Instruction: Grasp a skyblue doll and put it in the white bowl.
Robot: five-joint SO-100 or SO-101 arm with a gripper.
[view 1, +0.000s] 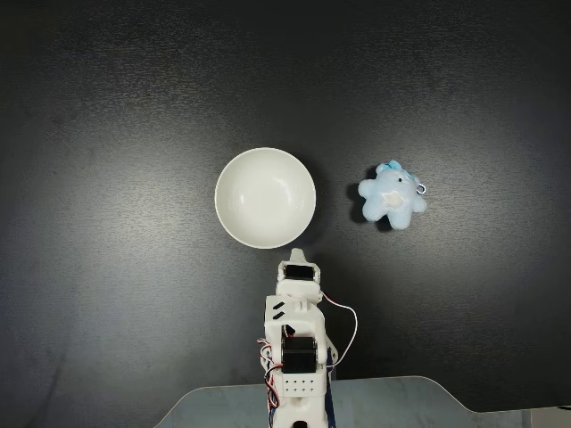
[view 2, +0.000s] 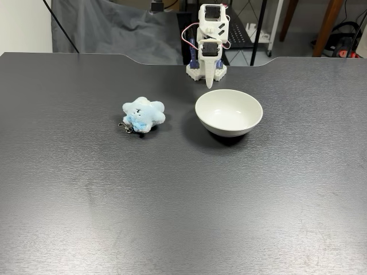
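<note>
The skyblue doll [view 1: 391, 195] lies flat on the dark table, right of the white bowl [view 1: 265, 197] in the top-down fixed view. In the front fixed view the doll [view 2: 143, 114] is left of the bowl [view 2: 229, 112], its metal ring toward the camera. The bowl has nothing in it. My gripper [view 2: 209, 85] hangs pointing down from the folded white arm, just behind the bowl's far rim and clear of it. Its fingers are together with nothing between them. From above the gripper [view 1: 299, 259] sits just below the bowl, well apart from the doll.
The arm's base [view 2: 205, 69] stands at a notch in the table's far edge [view 2: 114, 55]. A grey cloth [view 2: 109, 28] and furniture legs [view 2: 327, 26] lie beyond that edge. The dark tabletop [view 2: 183, 206] spreads wide around the doll and the bowl.
</note>
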